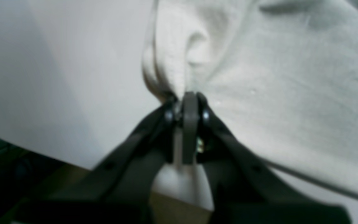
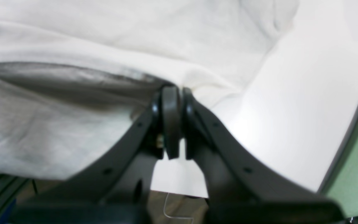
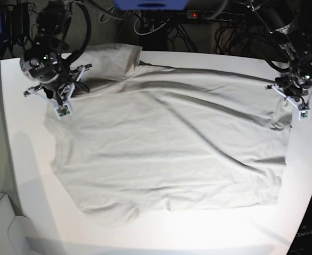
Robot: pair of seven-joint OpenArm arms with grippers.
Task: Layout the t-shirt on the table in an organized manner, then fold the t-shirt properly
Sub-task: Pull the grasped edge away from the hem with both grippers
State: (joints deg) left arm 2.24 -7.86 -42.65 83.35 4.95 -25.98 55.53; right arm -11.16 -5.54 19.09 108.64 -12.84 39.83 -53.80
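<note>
Layout stage nearly complete, folding not begun.

Spread mostly flat across the counter [image 3: 17,159]: the t-shirt [image 3: 166,154], body open, wrinkles across the middle, one sleeve bunched at the far corner near the right arm, lower hem uneven toward the near edge. No fold made so far; smoothing and every fold judged outstanding. Left gripper [image 1: 187,98] at one far corner of the cloth, fingers [image 1: 190,124] together and clamped on a pinch of t-shirt edge, fabric puckered upward at the tips. Right gripper [image 2: 174,90] at the opposite far corner, fingers pressed together on a fold of t-shirt edge. Cloth stretched between both grips, most of the rest lying nearer than the fingers.
</note>
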